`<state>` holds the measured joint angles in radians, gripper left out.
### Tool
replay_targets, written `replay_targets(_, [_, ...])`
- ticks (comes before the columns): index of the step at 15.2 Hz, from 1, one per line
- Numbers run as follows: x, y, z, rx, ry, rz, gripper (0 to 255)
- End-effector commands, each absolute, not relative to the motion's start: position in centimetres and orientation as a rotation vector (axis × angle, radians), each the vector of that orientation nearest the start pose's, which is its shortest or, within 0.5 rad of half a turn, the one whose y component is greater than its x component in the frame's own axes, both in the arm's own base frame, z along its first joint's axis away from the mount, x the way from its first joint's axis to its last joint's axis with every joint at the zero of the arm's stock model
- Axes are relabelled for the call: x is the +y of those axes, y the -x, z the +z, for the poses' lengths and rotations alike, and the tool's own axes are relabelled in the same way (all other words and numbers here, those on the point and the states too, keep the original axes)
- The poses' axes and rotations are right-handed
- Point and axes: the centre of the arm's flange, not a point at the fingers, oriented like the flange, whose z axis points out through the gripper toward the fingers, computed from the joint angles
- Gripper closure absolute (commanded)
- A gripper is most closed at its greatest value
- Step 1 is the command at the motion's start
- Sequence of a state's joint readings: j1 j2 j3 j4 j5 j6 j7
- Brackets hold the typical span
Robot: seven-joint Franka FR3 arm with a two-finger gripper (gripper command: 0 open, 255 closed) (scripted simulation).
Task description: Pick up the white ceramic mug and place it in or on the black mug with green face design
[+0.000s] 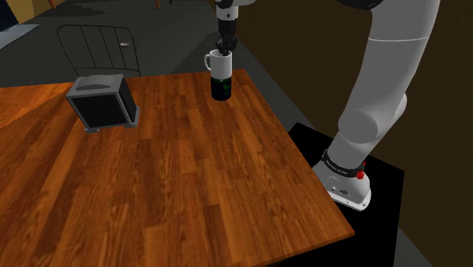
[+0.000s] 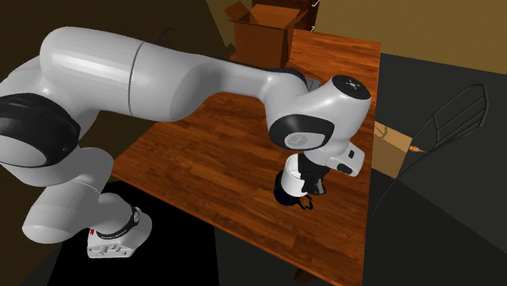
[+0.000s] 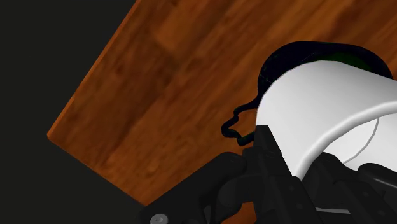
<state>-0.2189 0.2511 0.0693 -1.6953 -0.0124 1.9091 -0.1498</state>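
Note:
A white mug (image 1: pixel 218 65) stands upright on top of a black mug with a green design (image 1: pixel 221 89), near the far edge of the wooden table (image 1: pixel 151 182) in the shoulder view. My gripper (image 1: pixel 225 47) comes straight down on the white mug's rim and is shut on its wall. In the wrist view the white mug (image 3: pixel 324 108) fills the space between the fingers (image 3: pixel 273 172), with the black mug's rim (image 3: pixel 299 51) and handle showing beyond it. In the second exterior view the hand covers only part of the white mug (image 2: pixel 291 175) and black mug (image 2: pixel 284 196).
A dark boxy appliance (image 1: pixel 102 102) sits on the table toward the shoulder view's left. A wire-back chair (image 1: pixel 98 47) stands behind the table. An open cardboard box (image 2: pixel 262 32) rests at the table's far end, and a second brown box (image 2: pixel 392 150) lies off the table's edge.

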Motion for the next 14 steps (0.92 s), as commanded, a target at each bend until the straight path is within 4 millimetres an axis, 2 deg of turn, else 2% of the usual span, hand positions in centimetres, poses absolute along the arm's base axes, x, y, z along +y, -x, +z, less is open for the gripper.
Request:
replay_targets(1, [-9.8,-62.2,44.4,-0.004,3.13,0.054,255])
replay_targets(5, [-9.8,-62.2,44.4,-0.004,3.13,0.054,255])
replay_targets(6, [-9.8,-62.2,44.4,-0.004,3.13,0.054,0])
replay_targets(11, [-9.8,-62.2,44.4,-0.004,3.13,0.054,0])
replay_targets(14, [-9.8,-62.3,48.4,-0.004,3.13,0.054,0])
